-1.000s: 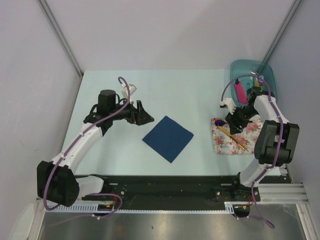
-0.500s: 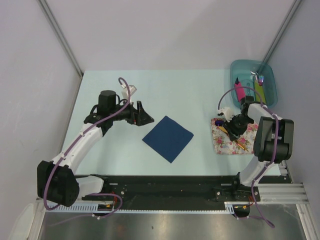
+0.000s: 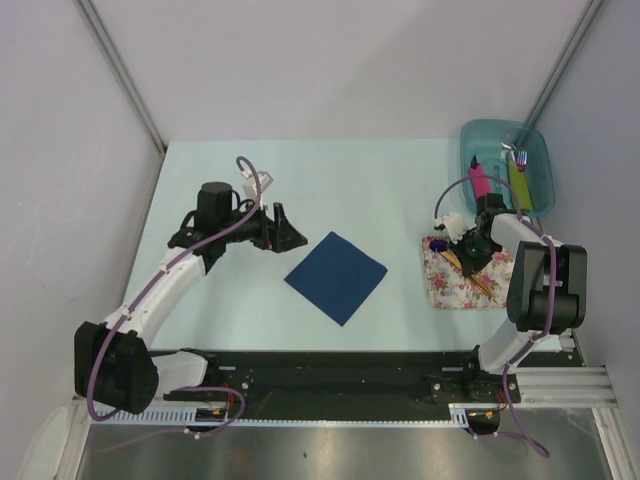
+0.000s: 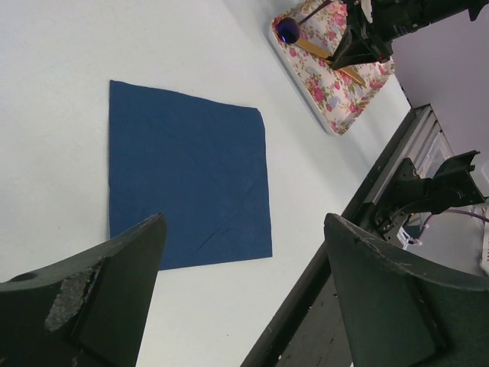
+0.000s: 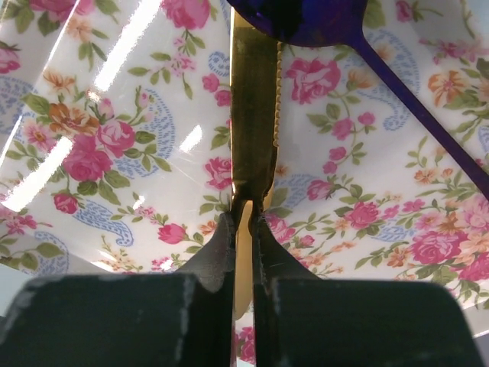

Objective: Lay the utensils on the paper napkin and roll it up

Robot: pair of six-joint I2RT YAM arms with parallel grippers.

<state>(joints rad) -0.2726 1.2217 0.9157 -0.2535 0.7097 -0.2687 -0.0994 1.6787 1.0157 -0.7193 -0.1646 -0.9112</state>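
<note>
The dark navy paper napkin (image 3: 336,277) (image 4: 187,177) lies flat in the middle of the table. On the floral mat (image 3: 452,285) (image 5: 99,138) lie the gold metal knife (image 5: 254,107) (image 3: 483,292) and the purple spoon (image 5: 306,19) (image 4: 288,30). My right gripper (image 5: 244,218) (image 3: 470,254) is down on the mat, its jaws shut on the knife's narrow neck. My left gripper (image 3: 285,230) (image 4: 241,260) hovers open to the left of the napkin, holding nothing.
A teal bin (image 3: 535,150) at the back right holds pink-handled (image 3: 479,181) and green-handled (image 3: 518,183) cutlery. The black rail (image 3: 330,360) runs along the table's near edge.
The right gripper has dropped onto the floral mat and closed on the gold metal knife. The left arm has stayed still.
</note>
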